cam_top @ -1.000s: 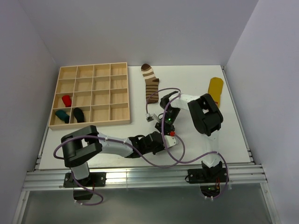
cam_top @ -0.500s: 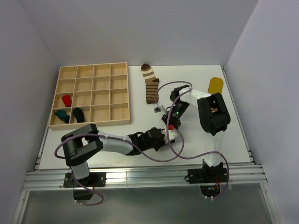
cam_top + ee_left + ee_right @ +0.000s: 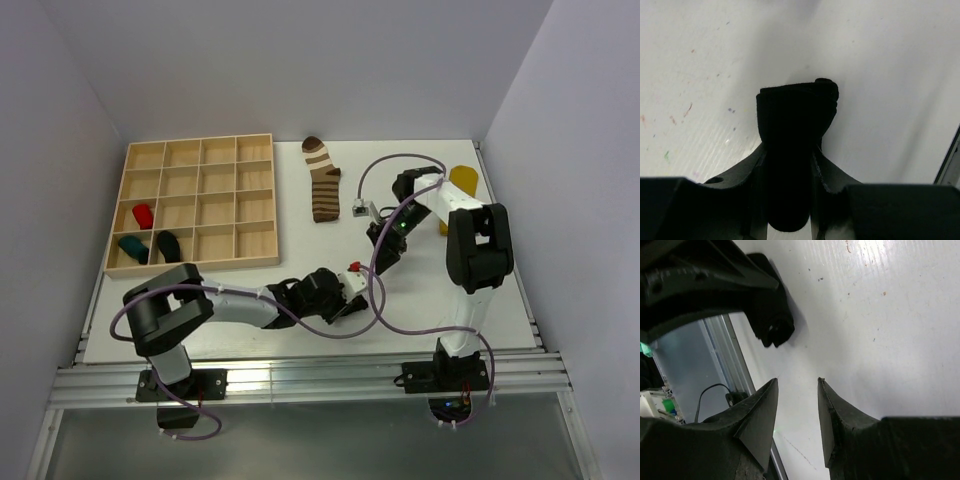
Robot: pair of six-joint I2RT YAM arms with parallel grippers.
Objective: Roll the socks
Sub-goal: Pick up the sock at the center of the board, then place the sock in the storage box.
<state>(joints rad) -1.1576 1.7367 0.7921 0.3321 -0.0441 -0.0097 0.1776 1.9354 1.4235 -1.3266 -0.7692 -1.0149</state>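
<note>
White table [image 3: 300, 232] carries a wooden compartment tray [image 3: 200, 266] at upper left, with three finished rolls [image 3: 143, 215] in its lower-left cells. The brown-and-cream striped sock [image 3: 323, 185] and yellow sock [image 3: 461, 178] lie flat near the far edge, apparently unrolled and awaiting their turn. The left gripper [image 3: 789, 155] is clenched on a rolled black sock [image 3: 795, 112], likely to stop it unwinding — both wrist views show this. The right gripper [image 3: 797, 382] stands released and empty.

The top camera looked down from high at the near side, taking in the whole table [image 3: 295, 235]. The left wrist camera sat close above the table, facing a black sock [image 3: 795, 115]. The right wrist camera looked low across the table at that same sock from farther off.
</note>
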